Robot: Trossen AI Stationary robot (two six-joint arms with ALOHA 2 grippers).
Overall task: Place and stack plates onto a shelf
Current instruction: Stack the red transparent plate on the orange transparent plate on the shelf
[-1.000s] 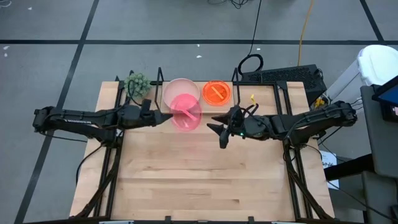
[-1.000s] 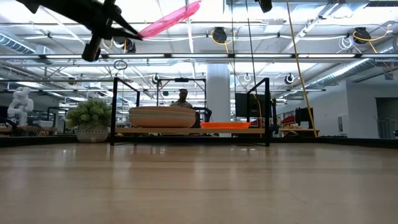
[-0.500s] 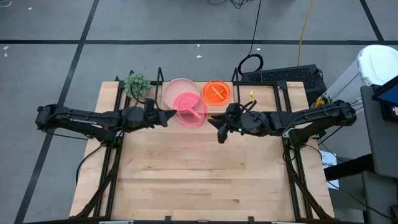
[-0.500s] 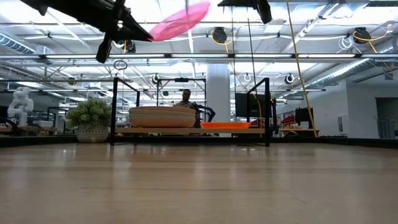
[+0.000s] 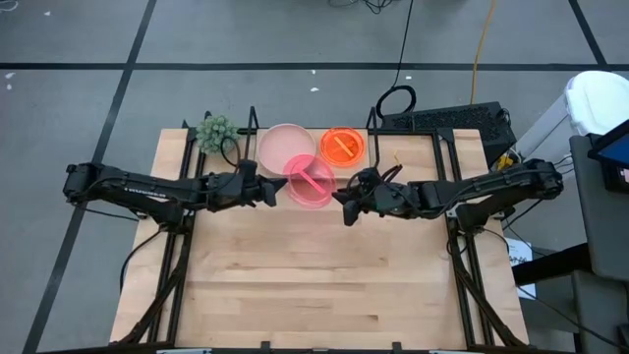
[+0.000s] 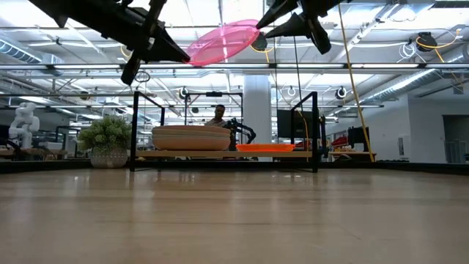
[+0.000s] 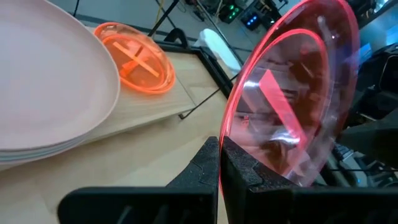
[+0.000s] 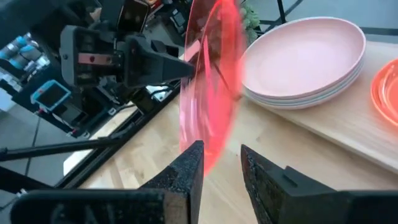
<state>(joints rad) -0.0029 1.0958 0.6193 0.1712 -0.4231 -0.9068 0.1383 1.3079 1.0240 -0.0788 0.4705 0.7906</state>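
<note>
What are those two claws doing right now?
Left gripper: shut on the neon pink plate, held in the air.
Right gripper: open, fingers either side of that plate's opposite rim.

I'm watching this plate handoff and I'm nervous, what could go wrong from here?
1. The left gripper pinches the translucent neon pink plate only at its rim, high above the table; it could slip and fall.
2. The right gripper stands open beside the opposite rim; closing off-line could knock the plate loose.
3. Dropped, it could strike the pale pink plate stack or the orange plate.
</note>
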